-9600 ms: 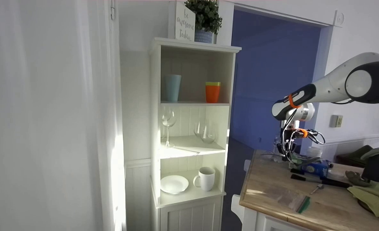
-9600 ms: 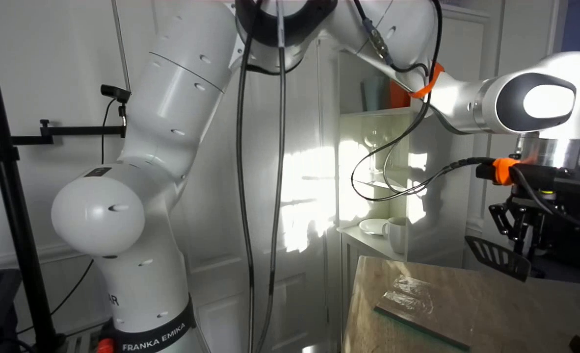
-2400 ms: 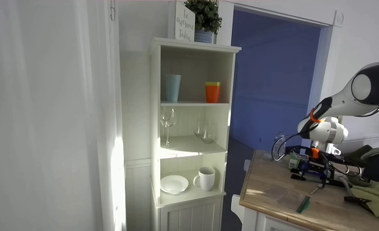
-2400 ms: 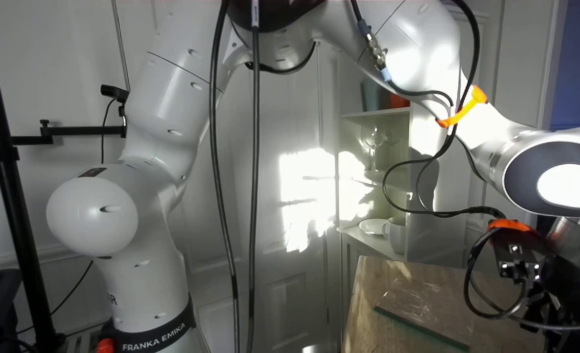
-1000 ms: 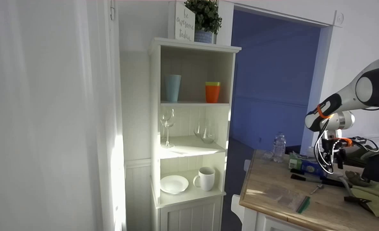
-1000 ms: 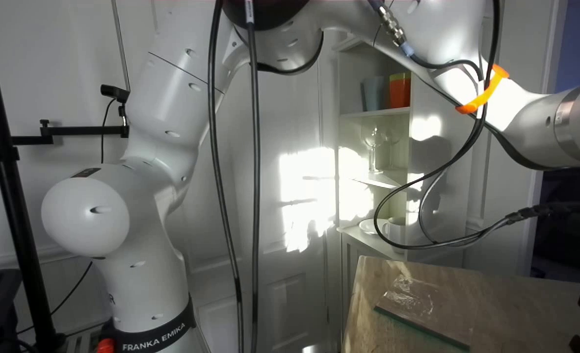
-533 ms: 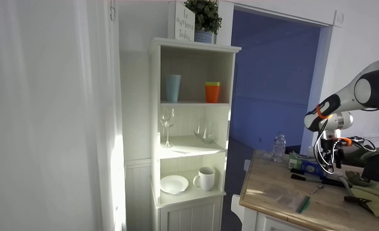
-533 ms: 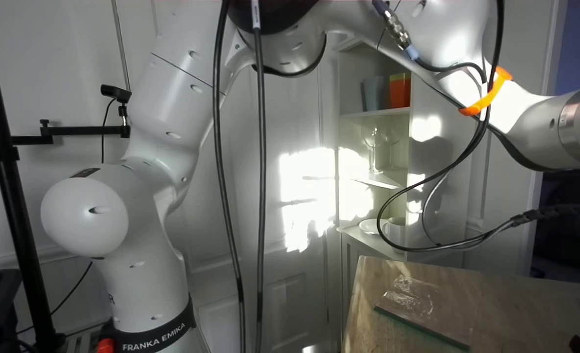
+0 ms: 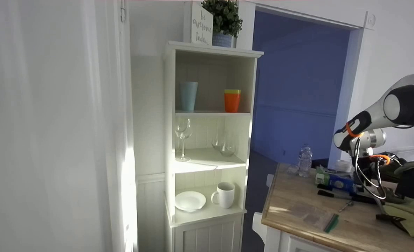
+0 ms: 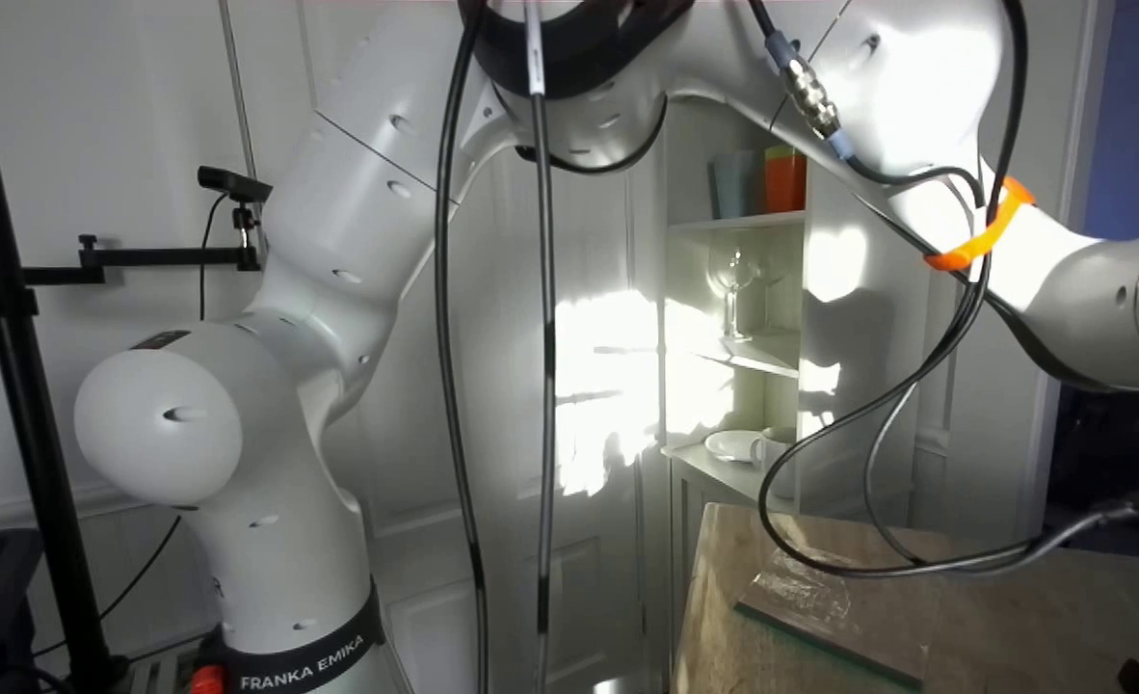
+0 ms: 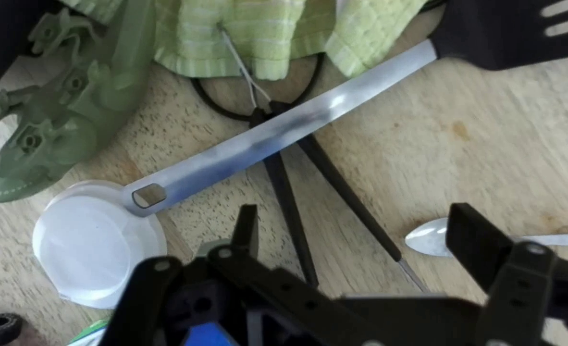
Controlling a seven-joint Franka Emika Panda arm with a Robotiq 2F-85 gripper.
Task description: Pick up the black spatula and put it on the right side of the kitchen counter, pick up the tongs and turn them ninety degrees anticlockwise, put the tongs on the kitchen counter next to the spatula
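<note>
Gripper [image 11: 358,228] at lower centre of wrist view, black, fingers wide apart; height over counter [image 11: 510,158] hard to judge. In an exterior view it's a dark mass under the white arm [image 9: 377,113], fingertips unreadable; in an exterior view it's past the right edge, cables [image 10: 989,562] looping that way.

Tongs [image 11: 288,211] on the counter, seen in the gap between the fingers: two slim black arms in a narrow V, lower ends lost behind gripper. Upper end unclear: metal strips [image 11: 236,55] over the towel [image 11: 269,43], dark ring [image 11: 215,106] partly under it, can't tell if ring belongs.

Spatula [image 11: 284,129] slants across the tongs, centre left to upper right: flat shiny handle, oval hole near its end, which overlaps the rim of a round white tub [image 11: 87,247]. Slotted black head cut off, upper right corner.

Spoon [image 11: 426,239] at right, partly hidden by a finger, handle cut off. Towel pale green, striped weave, cut off along top. Green toy [image 11: 87,115] upper left, smooth plastic, knobbly.

Clear wrinkled bag [image 9: 314,215] with green strip, in both exterior views. Dark tip [image 10: 1136,679] at lower right corner of an exterior view, too little showing to name.
</note>
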